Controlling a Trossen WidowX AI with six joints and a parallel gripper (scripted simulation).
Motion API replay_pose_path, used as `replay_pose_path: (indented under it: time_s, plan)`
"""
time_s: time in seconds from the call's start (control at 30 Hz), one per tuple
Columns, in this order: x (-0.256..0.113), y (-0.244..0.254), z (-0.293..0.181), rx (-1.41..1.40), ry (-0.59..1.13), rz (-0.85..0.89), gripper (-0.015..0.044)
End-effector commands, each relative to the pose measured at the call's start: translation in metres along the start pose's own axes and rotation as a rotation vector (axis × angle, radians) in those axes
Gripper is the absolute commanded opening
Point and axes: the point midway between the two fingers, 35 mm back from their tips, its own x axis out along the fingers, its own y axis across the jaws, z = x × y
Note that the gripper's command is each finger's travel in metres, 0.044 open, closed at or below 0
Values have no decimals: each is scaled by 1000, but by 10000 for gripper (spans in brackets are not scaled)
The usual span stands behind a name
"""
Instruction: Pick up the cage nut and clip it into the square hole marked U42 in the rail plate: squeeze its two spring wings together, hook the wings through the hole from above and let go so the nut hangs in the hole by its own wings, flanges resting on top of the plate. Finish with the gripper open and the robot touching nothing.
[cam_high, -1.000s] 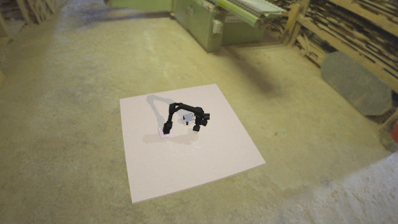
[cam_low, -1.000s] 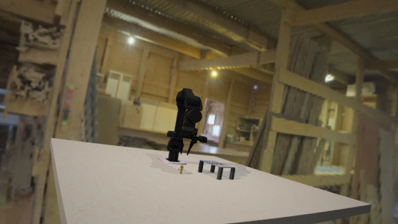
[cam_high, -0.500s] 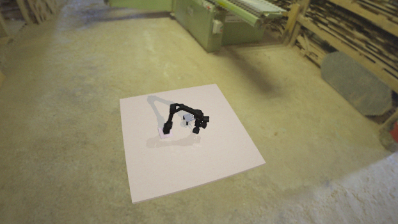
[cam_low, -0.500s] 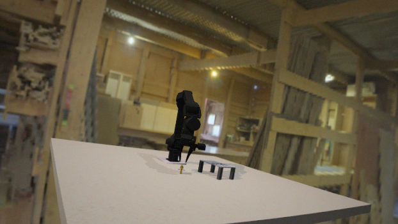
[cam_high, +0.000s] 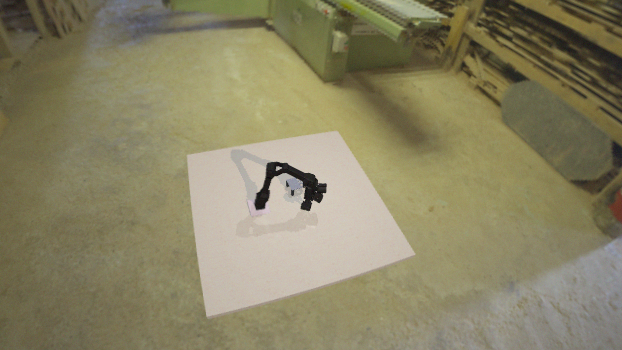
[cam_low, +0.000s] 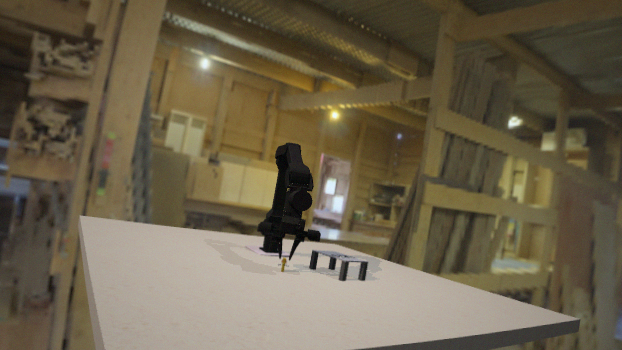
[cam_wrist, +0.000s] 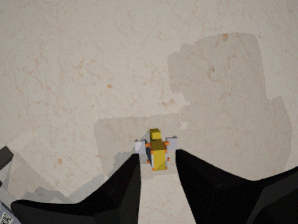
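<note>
Claw poised over the cage nut

The gripper (cam_high: 306, 206) (cam_low: 285, 258) (cam_wrist: 157, 157) points down, its fingers partly open and holding nothing. The cage nut (cam_low: 284, 265) (cam_wrist: 158, 157) stands on the pale tabletop (cam_high: 300, 265) (cam_low: 300, 310) (cam_wrist: 75, 50), just below the gap between the fingertips. In the wrist view, the legged rail plate (cam_high: 294, 184) (cam_low: 342, 256) (cam_wrist: 6, 206) sits at eight o'clock from the nut, well apart.

1. Arm (cam_high: 295, 172) (cam_low: 281, 200): 1 pc, w/ 1 gripper (cam_high: 306, 207) (cam_low: 286, 258) (cam_wrist: 157, 157).
2. Gripper fingers (cam_low: 296, 246): 2 pcs.
3. Cage nut (cam_low: 283, 265) (cam_wrist: 159, 159): qty 1, approx. yellow, w/ 2 grey side tabs (cam_wrist: 172, 143).
4. Rail plate (cam_high: 294, 183) (cam_low: 332, 254) (cam_wrist: 6, 216): qty 1, on 4 legs (cam_low: 343, 271).
5. Tabletop (cam_high: 300, 270) (cam_low: 300, 310) (cam_wrist: 75, 50): 1 pc.
</note>
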Motion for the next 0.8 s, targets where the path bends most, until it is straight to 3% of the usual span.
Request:
replay_pose_path:
  time_s: [0.0,0.77]
  plan:
    - [3,-1,0,-2,0,-5,120]
    - [6,-1,1,-2,0,-5,120]
